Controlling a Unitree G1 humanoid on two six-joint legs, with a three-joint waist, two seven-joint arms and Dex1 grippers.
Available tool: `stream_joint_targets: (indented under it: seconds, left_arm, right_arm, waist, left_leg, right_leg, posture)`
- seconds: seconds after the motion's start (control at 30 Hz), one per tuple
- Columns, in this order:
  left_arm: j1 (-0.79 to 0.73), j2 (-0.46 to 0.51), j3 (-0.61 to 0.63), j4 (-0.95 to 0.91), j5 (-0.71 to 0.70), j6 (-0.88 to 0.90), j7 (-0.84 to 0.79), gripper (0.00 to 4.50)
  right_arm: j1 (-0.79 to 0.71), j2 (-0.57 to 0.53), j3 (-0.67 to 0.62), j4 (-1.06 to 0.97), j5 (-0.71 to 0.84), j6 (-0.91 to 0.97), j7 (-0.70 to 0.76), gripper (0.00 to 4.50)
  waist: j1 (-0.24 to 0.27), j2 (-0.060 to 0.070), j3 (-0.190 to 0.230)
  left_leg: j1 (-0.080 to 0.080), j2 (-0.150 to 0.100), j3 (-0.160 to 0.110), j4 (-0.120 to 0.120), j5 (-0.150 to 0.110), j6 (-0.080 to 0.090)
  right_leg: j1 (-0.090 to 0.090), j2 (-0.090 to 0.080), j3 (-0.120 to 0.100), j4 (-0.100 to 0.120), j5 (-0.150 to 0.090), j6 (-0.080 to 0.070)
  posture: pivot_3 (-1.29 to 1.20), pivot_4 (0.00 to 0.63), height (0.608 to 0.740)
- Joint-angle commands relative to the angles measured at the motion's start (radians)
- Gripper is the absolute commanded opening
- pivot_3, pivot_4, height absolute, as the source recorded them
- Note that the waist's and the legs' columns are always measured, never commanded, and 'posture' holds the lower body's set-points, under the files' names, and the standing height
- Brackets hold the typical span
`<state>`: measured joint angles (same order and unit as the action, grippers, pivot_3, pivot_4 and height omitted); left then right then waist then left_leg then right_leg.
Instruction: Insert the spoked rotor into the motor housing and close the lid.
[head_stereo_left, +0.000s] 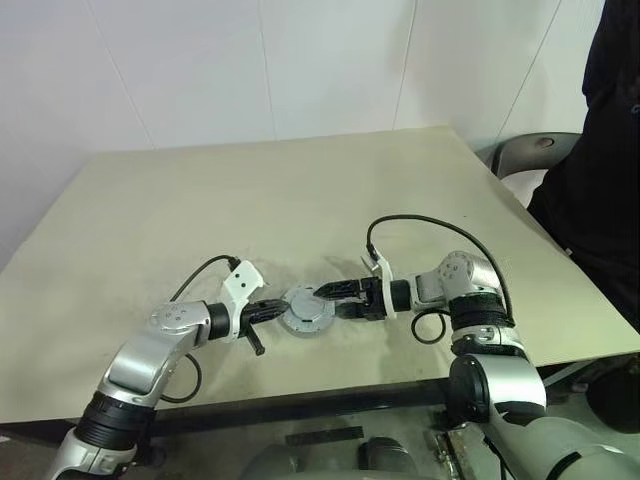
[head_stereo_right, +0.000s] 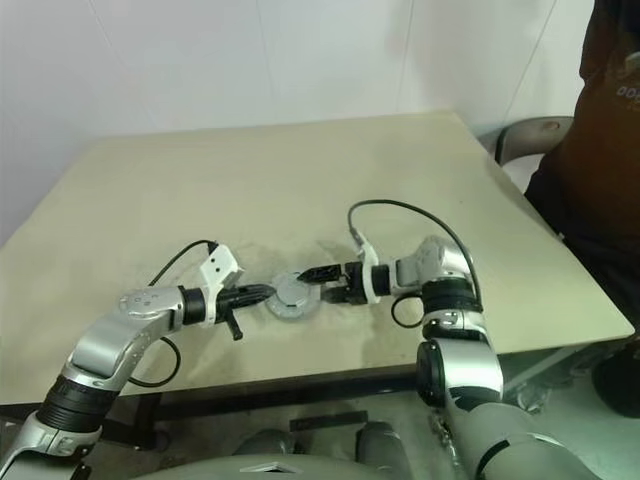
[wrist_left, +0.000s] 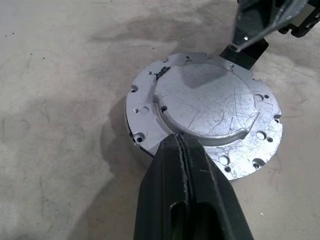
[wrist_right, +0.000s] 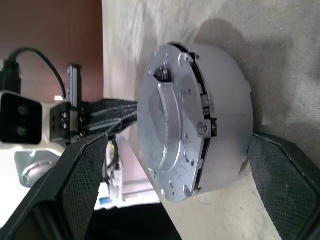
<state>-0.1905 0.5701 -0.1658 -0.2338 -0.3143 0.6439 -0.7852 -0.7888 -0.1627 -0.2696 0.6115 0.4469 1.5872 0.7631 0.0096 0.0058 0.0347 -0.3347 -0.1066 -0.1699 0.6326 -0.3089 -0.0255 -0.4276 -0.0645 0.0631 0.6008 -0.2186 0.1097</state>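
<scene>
At the near edge of the table (head_stereo_left: 300, 190) the motor housing (wrist_right: 225, 115) sits with the lid (wrist_left: 205, 107) already on top, grey face up; the rotor is presumably inside, though that cannot be confirmed from outside. The work appears to be at the closing step.

The left gripper (head_stereo_left: 278, 309) has its 2 fingers clenched together, holding nothing, tips resting at the lid's rim. The right gripper (head_stereo_left: 334, 299) is spread wide, 1 finger on either side of the housing, not yet gripping.

In my judgement the next move calls for seating the lid flush: the right wrist view shows a dark gap between lid and housing on one side.

Farther off the tabletop is bare. A person in dark clothing (head_stereo_right: 600, 150) and a grey chair (head_stereo_left: 535, 150) stand beyond the table's right corner, well apart and no obstruction.
</scene>
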Motion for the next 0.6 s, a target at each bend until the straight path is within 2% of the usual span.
stream_joint_targets:
  seconds: [0.03, 0.13, 0.2, 0.27, 0.4, 0.6]
  left_arm:
    - [0.023, 0.004, -0.037, 0.015, 0.005, 0.032, -0.013, 0.00]
    - [0.023, 0.005, -0.036, 0.018, 0.005, 0.033, -0.015, 0.00]
    - [0.021, 0.004, -0.038, 0.022, 0.007, 0.032, -0.015, 0.00]
    - [0.017, 0.006, -0.037, 0.028, 0.008, 0.029, -0.016, 0.00]
    - [0.009, 0.006, -0.034, 0.036, 0.015, 0.021, -0.017, 0.00]
    - [-0.017, -0.044, 0.036, 0.050, -0.009, 0.017, 0.030, 0.00]
  right_arm:
    - [-0.010, 0.034, -0.046, -0.023, 0.058, 0.013, -0.020, 4.49]
    - [-0.005, 0.039, -0.070, -0.023, 0.068, 0.017, -0.044, 3.91]
    - [0.000, 0.040, -0.081, -0.028, 0.076, 0.022, -0.052, 3.33]
    - [0.005, 0.043, -0.087, -0.035, 0.085, 0.027, -0.060, 2.54]
    - [0.013, 0.042, -0.091, -0.045, 0.111, 0.027, -0.072, 1.37]
    - [0.014, 0.053, -0.099, -0.058, 0.140, 0.027, -0.092, 1.31]
  waist:
    - [-0.001, 0.000, 0.000]
    - [-0.002, 0.000, 0.000]
    - [-0.001, 0.000, 0.000]
    - [-0.001, 0.000, 0.000]
    - [0.000, 0.000, 0.000]
    - [-0.002, 0.000, 0.000]
  left_leg:
    - [0.000, 0.000, 0.000, 0.000, 0.000, 0.000]
    - [0.001, 0.000, 0.000, 0.000, 0.000, 0.000]
    - [0.001, 0.000, 0.000, 0.001, 0.000, 0.000]
    - [0.001, 0.000, 0.000, 0.001, 0.000, 0.000]
    - [0.002, 0.000, 0.001, 0.002, 0.001, -0.001]
    - [0.002, 0.000, 0.001, 0.005, 0.001, -0.001]
  right_leg:
    - [0.000, 0.000, 0.000, 0.000, 0.000, 0.000]
    - [0.000, 0.000, 0.000, 0.002, 0.000, 0.000]
    - [0.000, 0.000, 0.000, 0.002, 0.000, 0.000]
    - [0.000, 0.000, 0.000, 0.002, 0.000, 0.000]
    - [0.001, 0.000, 0.001, 0.004, 0.000, 0.000]
    - [0.001, 0.000, 0.001, 0.008, 0.000, 0.000]
  posture:
    - [0.00, 0.000, 0.740]
    - [0.00, 0.000, 0.740]
    - [0.00, 0.000, 0.740]
    - [0.00, 0.000, 0.740]
    - [0.00, 0.000, 0.740]
    - [0.00, 0.000, 0.740]
